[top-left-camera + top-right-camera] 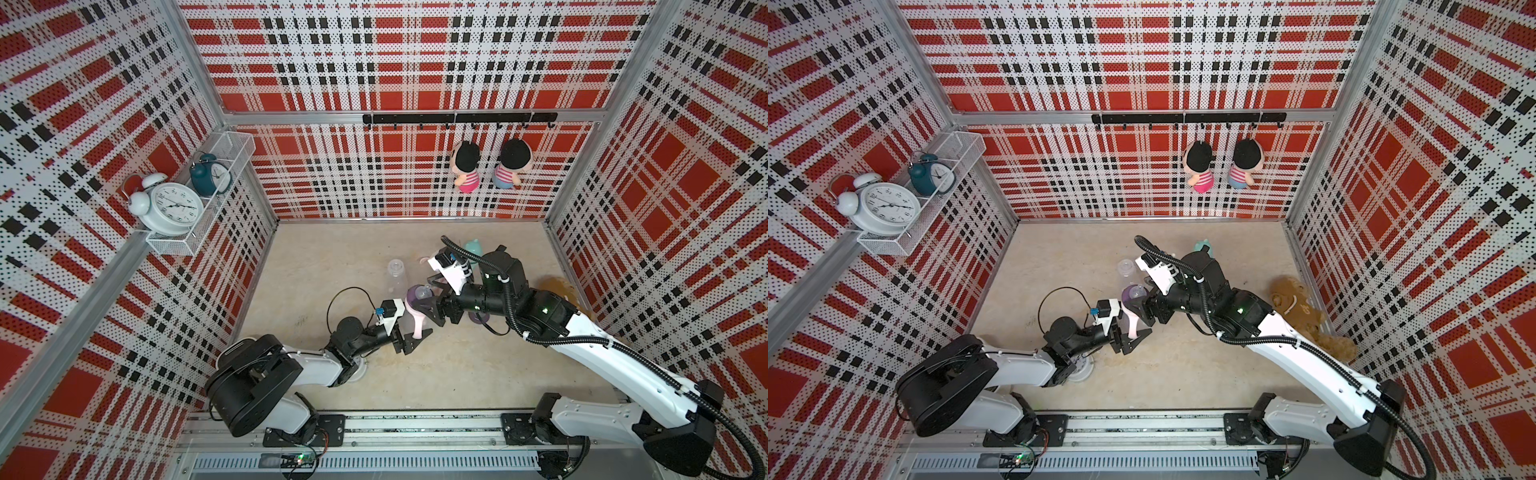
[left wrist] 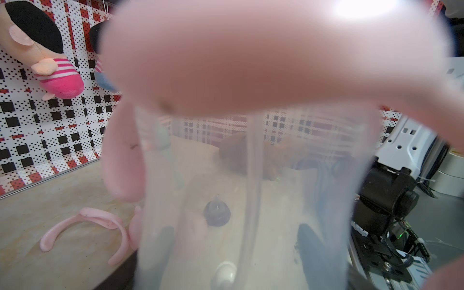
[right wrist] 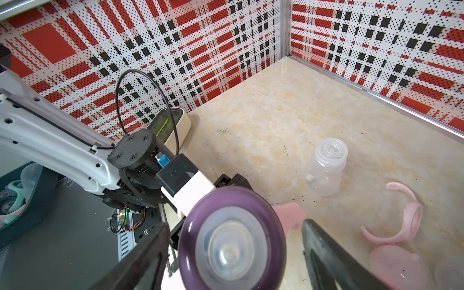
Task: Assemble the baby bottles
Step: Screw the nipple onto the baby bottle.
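We've got the left gripper point(image 1: 409, 338) clamped on the pink-handled bottle point(image 1: 417, 323), over the middle of the tabletop point(image 1: 332, 257). Its purple collar point(image 3: 232, 238), nipple in it, sits between the jaws of the right gripper point(image 1: 433, 294). Those are spread wide with a gap on each side, gripping nothing. A bare clear bottle point(image 3: 325, 170) stands nearby, with a loose pink handle ring point(image 3: 406, 218) beside it.

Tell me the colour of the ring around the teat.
Purple ring, clearest in the right wrist view.
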Motion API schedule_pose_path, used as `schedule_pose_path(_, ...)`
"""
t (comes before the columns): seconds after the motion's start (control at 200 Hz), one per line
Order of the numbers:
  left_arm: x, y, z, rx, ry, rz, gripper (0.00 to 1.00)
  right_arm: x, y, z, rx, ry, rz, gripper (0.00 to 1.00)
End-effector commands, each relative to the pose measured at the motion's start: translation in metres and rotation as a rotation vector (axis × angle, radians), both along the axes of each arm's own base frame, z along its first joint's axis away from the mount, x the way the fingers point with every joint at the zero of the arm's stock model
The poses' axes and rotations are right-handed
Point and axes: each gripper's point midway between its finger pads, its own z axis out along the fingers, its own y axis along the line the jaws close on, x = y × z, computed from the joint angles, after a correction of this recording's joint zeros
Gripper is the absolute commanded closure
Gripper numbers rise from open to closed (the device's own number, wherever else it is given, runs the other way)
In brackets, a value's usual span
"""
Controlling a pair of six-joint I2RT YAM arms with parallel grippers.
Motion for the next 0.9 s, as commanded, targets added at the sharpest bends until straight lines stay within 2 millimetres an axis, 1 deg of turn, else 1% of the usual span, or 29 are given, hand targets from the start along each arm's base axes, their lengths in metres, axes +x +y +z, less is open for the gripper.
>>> schedule_pose_path(0.0,0.001,-0.001,0.019,-0.036,-0.055,0.008,1.00,-0.005,0.005,-0.003,0.009,-0.018,0.062,0.15)
schedule_pose_path(0.331,0.001,-0.001,0.021,-0.038,-0.060,0.006,1.00,0.000,0.007,-0.016,-0.034,-0.006,0.059,0.16)
schedule_pose_path(0.441,0.001,-0.001,0.020,-0.036,-0.057,0.009,1.00,0.000,0.008,-0.016,-0.031,-0.009,0.060,0.16)
schedule_pose_path(0.686,0.001,-0.001,0.021,-0.034,-0.060,0.008,1.00,0.004,0.009,-0.023,-0.045,0.003,0.054,0.17)
schedule_pose_path(0.892,0.001,-0.001,0.021,-0.034,-0.060,0.012,1.00,0.006,0.009,-0.025,-0.041,0.013,0.061,0.20)
